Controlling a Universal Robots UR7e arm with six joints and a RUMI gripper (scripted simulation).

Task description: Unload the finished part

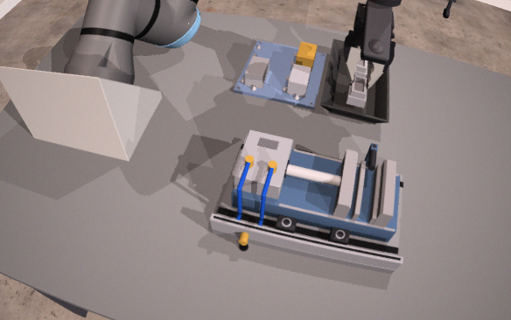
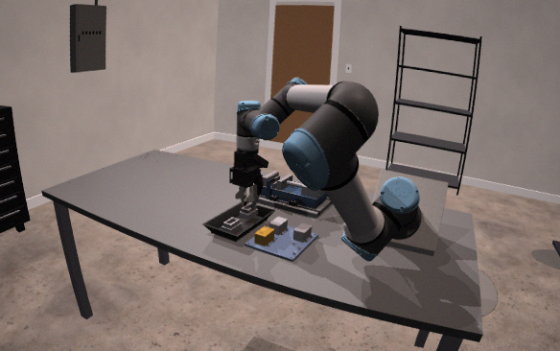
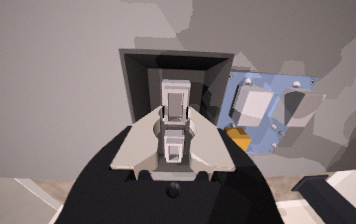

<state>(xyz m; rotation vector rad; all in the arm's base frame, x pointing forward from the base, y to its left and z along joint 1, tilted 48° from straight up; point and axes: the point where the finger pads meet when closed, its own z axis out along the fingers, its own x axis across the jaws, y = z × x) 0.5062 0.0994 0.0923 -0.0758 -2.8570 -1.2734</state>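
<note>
My gripper (image 1: 359, 83) (image 2: 248, 203) (image 3: 175, 107) is shut on the finished part (image 1: 355, 100) (image 2: 248, 209) (image 3: 175, 100), a grey block with a pocket on top. It holds the part low inside the black outfeed tray (image 1: 387, 100) (image 2: 213, 224) (image 3: 137, 85), in the half nearer the vise. I cannot tell whether the part touches the tray floor. The other pocketed part (image 1: 361, 67) (image 2: 231, 222) (image 3: 174, 150) lies in the tray's far half, right beside the held one and partly hidden by my fingers. The blue vise (image 1: 315, 197) (image 2: 292, 192) stands with its jaws apart and nothing between them.
A blue fixture plate (image 1: 276, 89) (image 2: 288, 249) (image 3: 279, 138) with two grey blocks and a yellow block (image 1: 306, 53) (image 2: 265, 235) (image 3: 239, 137) lies beside the tray. A white slanted panel (image 1: 79, 109) stands at the left by the arm's base. The table edge is close behind the tray.
</note>
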